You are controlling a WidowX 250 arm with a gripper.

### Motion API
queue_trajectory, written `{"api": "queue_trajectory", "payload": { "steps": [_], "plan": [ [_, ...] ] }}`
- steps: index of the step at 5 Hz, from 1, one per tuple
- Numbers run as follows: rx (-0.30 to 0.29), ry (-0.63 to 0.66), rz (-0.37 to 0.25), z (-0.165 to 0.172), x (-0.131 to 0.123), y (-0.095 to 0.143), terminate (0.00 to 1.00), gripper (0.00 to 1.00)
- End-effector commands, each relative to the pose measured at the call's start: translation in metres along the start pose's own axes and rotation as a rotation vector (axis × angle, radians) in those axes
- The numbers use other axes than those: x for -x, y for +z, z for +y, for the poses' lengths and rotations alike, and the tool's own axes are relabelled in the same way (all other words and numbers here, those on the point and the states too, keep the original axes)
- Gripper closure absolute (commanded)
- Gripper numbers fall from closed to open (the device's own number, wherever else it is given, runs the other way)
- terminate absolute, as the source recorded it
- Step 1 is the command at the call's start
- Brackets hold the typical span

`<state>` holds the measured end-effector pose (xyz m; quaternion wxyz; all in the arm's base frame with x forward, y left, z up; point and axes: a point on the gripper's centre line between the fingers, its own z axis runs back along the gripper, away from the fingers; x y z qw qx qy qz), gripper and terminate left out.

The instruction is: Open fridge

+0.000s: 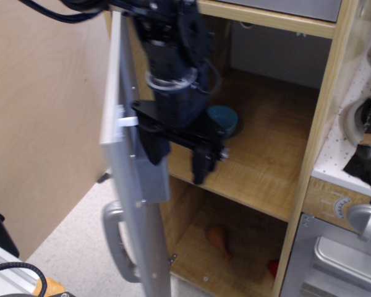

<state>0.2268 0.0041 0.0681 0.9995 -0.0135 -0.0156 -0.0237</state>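
Note:
The fridge (324, 99) is a tall light-wood cabinet, and its grey door (128, 185) stands swung far out to the left, seen almost edge-on. The silver bar handle (114, 242) shows on the door's outer side, low down. My black gripper (178, 158) hangs in the cabinet's opening just behind the door. Its two fingers point down and stand apart with nothing between them. The left finger (154, 151) is close against the door's inner face; I cannot tell whether it touches.
A blue bowl (226, 119) sits on the fridge's middle shelf (266, 167). An orange pear-shaped thing (219, 239) and a red thing (273, 267) lie on the bottom. The grey oven door (337, 263) with its round knob (365, 221) is at lower right. A plywood wall (43, 124) stands left.

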Motion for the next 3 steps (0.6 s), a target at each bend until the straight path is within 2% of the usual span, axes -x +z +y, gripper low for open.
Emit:
{"api": "queue_trajectory", "payload": {
  "steps": [1, 2, 3],
  "plan": [
    [-0.002, -0.033, -0.044, 0.04, -0.018, 0.016, 0.0, 0.0],
    [-0.034, -0.044, -0.086, 0.059, -0.024, 0.013, 0.0, 0.0],
    [-0.02, -0.04, -0.112, 0.071, -0.024, 0.012, 1.0, 0.0]
  ]
}}
